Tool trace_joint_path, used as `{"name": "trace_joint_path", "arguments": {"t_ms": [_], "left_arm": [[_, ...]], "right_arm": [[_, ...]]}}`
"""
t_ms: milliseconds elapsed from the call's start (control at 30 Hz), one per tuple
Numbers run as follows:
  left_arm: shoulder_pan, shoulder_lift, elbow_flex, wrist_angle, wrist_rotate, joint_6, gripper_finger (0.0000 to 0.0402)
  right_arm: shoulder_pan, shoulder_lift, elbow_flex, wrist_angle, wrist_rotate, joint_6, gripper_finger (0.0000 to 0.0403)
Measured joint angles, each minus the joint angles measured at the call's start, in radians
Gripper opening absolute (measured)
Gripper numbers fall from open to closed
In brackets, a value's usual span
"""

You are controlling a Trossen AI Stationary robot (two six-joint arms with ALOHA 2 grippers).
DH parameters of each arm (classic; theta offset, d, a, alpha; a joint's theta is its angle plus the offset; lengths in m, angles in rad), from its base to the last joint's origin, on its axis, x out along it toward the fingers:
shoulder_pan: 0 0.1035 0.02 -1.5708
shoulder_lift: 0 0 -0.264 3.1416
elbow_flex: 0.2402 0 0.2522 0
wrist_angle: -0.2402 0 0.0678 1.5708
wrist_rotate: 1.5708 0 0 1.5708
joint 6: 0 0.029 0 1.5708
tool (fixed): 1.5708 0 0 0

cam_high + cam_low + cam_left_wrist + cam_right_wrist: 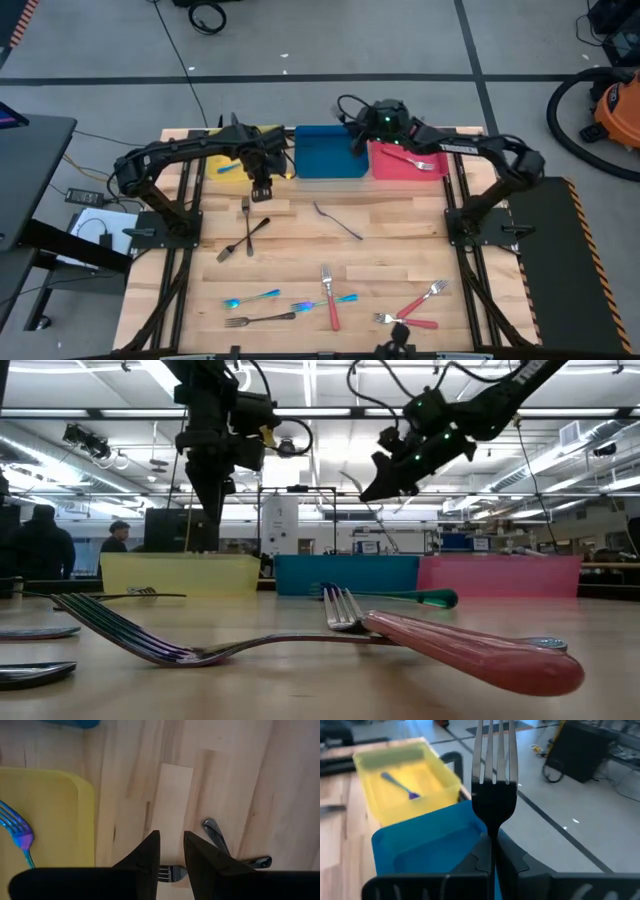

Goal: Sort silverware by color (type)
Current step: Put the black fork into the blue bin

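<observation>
High view: the right tool [358, 143] grips a dark fork [493, 775] over the blue tray's [328, 165] right rim; the left tool [261, 190], narrowly parted and empty, hovers left of that tray.

Wooden table [390, 255] with trays [328, 152], silverware [330, 298]

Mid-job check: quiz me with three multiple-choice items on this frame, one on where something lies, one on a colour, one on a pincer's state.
1. Where does the iridescent fork lie?
A. yellow tray
B. blue tray
C. bare table

2. What colour is the tray holding a silver fork?
A. yellow
B. blue
C. red

3. The right pincer is:
A. open, empty
B. shut on a dark fork
C. resting on the table

Answers: 1 A, it shows inside the yellow tray. 2 C, the fork lies in the red one. 3 B, the right wrist view shows the dark fork clamped upright.
</observation>
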Motion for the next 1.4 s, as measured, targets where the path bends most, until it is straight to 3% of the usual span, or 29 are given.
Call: {"name": "trace_joint_path", "arguments": {"t_ms": [167, 567, 1400], "left_arm": [[0.024, 0.000, 0.000, 0.002, 0.000, 0.000, 0.0086], [0.052, 0.000, 0.000, 0.051, 0.000, -0.004, 0.0086], [0.051, 0.001, 0.000, 0.073, 0.000, -0.029, 0.0086]], "right_arm": [[0.001, 0.095, 0.055, -0.026, -0.076, -0.073, 0.0012], [0.001, 0.260, 0.094, -0.034, -0.171, -0.076, 0.0012], [0.014, 0.334, 0.095, -0.029, -0.143, -0.070, 0.0030]]}}
